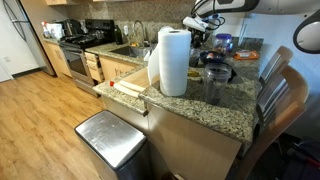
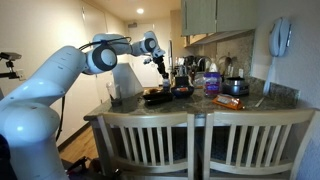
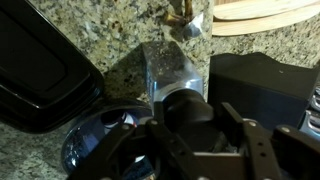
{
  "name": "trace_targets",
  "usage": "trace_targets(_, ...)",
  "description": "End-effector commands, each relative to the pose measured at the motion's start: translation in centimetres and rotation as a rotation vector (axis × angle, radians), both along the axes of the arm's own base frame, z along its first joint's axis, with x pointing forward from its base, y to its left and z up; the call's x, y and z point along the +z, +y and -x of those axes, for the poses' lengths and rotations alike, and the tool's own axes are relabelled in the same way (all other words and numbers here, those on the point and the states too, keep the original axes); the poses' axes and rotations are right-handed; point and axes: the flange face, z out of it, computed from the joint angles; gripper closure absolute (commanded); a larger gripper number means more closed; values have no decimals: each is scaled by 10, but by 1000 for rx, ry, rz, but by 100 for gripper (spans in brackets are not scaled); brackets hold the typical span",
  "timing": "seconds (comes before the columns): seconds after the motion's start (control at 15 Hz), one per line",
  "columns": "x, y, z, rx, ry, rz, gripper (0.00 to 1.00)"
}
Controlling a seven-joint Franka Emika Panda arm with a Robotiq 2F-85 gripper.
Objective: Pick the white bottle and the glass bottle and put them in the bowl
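At nine o'clock in the wrist view lies a black plastic tray [image 3: 40, 75], with a dark round glass bowl [image 3: 95, 140] at seven o'clock on the speckled granite counter [image 3: 110, 25]. Dead centre, the clear glass bottle [image 3: 168, 72] reaches from the gripper [image 3: 185, 112] toward twelve o'clock; whether the jaws clench it cannot be told. A black box [image 3: 265, 85] sits at three o'clock.

Paper towel roll [image 1: 173, 62] upright on granite table [image 1: 215, 112], near the edge. Steel trash can [image 1: 110, 138] on wood floor [image 1: 40, 105], just beside the table base. Stove [image 1: 78, 48] along far wall. Wooden chairs [image 2: 150, 142] pulled up to the table. Purple jug [image 2: 212, 82] mid-table. Phone [image 2: 280, 38] on wall, cabinets [image 2: 212, 15] overhead.
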Motion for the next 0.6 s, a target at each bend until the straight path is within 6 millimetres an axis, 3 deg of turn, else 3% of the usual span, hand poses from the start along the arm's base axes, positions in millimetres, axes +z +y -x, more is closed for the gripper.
trace_targets(0.0, 4, 0, 1, -20, -4, 47, 67)
trace_targets(0.53, 23, -7, 6, -136, -30, 228, 67)
